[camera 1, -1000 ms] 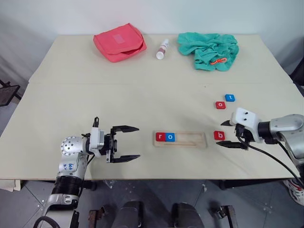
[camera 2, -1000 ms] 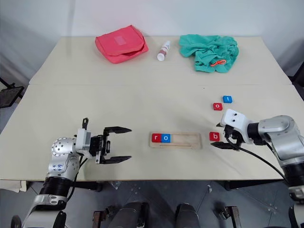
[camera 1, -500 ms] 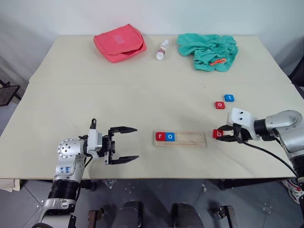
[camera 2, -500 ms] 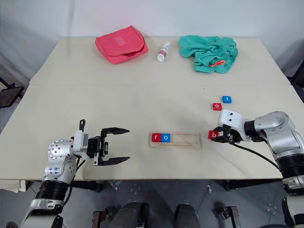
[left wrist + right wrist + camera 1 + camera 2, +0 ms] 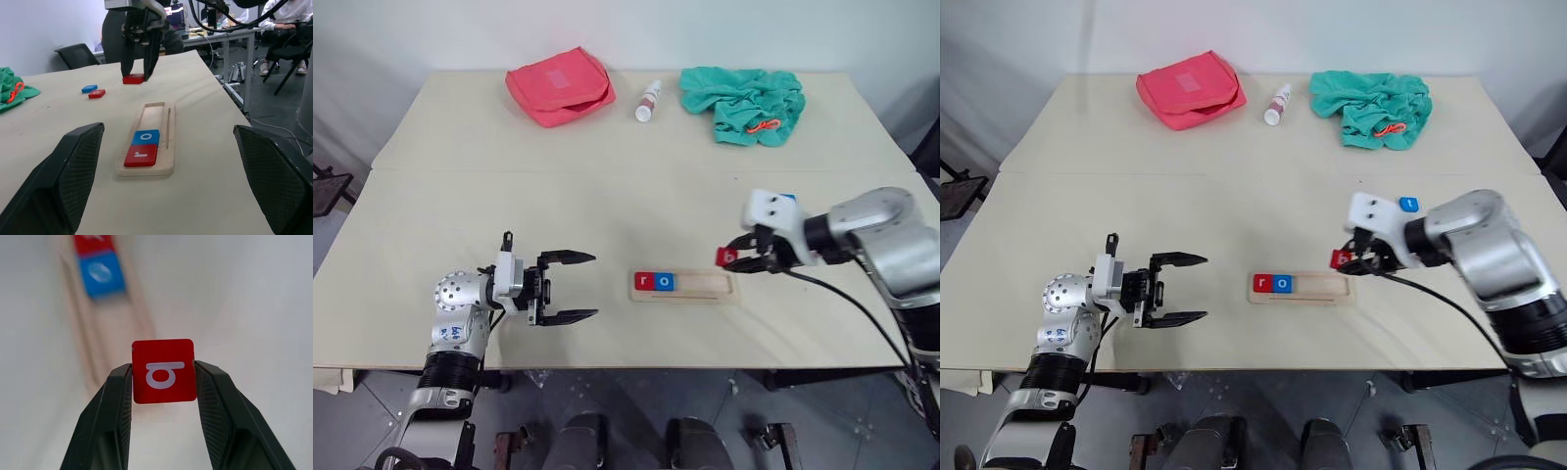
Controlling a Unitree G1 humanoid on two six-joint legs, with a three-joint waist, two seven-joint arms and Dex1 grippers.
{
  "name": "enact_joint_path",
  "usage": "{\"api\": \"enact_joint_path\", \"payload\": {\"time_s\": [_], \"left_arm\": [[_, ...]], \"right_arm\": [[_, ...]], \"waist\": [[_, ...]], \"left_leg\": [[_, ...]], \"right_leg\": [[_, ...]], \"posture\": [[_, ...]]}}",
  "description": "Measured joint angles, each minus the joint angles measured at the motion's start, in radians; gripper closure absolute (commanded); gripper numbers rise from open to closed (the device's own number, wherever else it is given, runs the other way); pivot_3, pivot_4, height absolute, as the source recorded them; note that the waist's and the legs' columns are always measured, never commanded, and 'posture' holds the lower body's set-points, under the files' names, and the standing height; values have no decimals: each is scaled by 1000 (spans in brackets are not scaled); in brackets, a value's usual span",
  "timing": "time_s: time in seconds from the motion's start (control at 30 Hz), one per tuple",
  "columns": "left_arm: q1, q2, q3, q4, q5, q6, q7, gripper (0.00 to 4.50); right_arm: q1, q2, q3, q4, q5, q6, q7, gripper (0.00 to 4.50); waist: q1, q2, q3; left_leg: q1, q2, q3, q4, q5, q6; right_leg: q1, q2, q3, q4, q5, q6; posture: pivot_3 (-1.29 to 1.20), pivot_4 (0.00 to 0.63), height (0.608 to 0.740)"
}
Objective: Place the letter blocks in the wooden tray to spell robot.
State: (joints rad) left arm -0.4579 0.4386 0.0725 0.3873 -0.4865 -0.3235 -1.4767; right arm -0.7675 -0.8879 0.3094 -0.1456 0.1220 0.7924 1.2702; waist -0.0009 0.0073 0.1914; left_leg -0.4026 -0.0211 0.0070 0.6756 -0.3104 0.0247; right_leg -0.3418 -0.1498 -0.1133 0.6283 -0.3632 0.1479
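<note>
Red and square, the b block [image 5: 164, 370] sits pinched between the black fingers of the right gripper [image 5: 732, 258], its white letter plain in the right wrist view, where the tray [image 5: 105, 340] lies blurred beyond it. The head views show less of the block: most of its red face at the fingertips, lifted off the table [image 5: 607, 196] just past the tray's right end. The left wrist view gives the side-on picture, with the block hanging level under the fingers, clear of the tabletop, and the right arm reaching in from the robot's right with the gripper angled down and toward the tray. In the tray the red r block [image 5: 644, 282] and blue o block [image 5: 665, 282] lie side by side at its left end, touching, the rest of the slot bare. The left wrist view also shows the blue t block [image 5: 89, 88] and the red o block [image 5: 97, 93] close together on the table beyond the tray; in the head views the t peeks out by the white wrist housing, while the red o is probably hidden behind the arm. The left gripper [image 5: 570, 287] hovers well left of the tray, pointing level toward it, jaws spread wide and empty. Along the far edge lie a pink pouch [image 5: 559, 86], a small bottle [image 5: 648, 102] and a green cloth [image 5: 742, 103].
</note>
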Motion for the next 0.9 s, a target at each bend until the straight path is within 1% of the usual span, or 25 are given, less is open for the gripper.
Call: {"api": "enact_joint_path", "payload": {"time_s": [0.07, 0.2, 0.47, 0.63, 0.87, 0.9], "left_arm": [[-4, -1, 0, 11, 0, -5, 0, 0], [-3, -1, 1, 15, 0, -9, 0, 0], [30, -1, 5, -16, 0, -9, 10, 0], [31, -1, 6, -20, 0, -9, 20, 0], [31, -1, 6, -21, 0, -12, 26, 0], [31, -1, 6, -21, 0, -13, 27, 0]], "right_arm": [[-5, 40, 47, -5, -4, 16, -15, 3038], [-43, 80, 108, 24, -29, 18, -37, 3038], [-58, 92, 156, 46, -46, -2, -24, 3038], [-58, 100, 159, 46, -46, -7, -19, 3038], [-58, 105, 170, 45, -64, -5, -17, 585], [-58, 105, 170, 41, -64, 0, -17, 296]], "waist": [[2, 0, 0], [0, 0, 0], [-3, 0, 0], [-1, 0, 0], [-2, 0, 0], [-2, 0, 0]], "left_leg": [[-1, -1, -1, 1, 0, 0], [-2, -1, -2, 2, 0, 0], [-2, -1, -3, 2, 0, 0], [-2, -1, -3, 2, 0, 0], [-2, -1, -3, 2, 0, 0], [-2, -1, -3, 2, 0, 0]], "right_leg": [[0, 0, 0, 1, 0, 0], [0, 0, -1, 1, 0, 0], [-1, 0, -1, 1, 0, 0], [0, 0, -1, 1, 0, 0], [-1, 0, -1, 1, 0, 0], [-1, 0, -1, 2, 0, 0]], "posture": [[0, 150, 740], [0, 150, 740], [0, 150, 740], [0, 150, 740], [0, 150, 740], [0, 150, 740]]}}
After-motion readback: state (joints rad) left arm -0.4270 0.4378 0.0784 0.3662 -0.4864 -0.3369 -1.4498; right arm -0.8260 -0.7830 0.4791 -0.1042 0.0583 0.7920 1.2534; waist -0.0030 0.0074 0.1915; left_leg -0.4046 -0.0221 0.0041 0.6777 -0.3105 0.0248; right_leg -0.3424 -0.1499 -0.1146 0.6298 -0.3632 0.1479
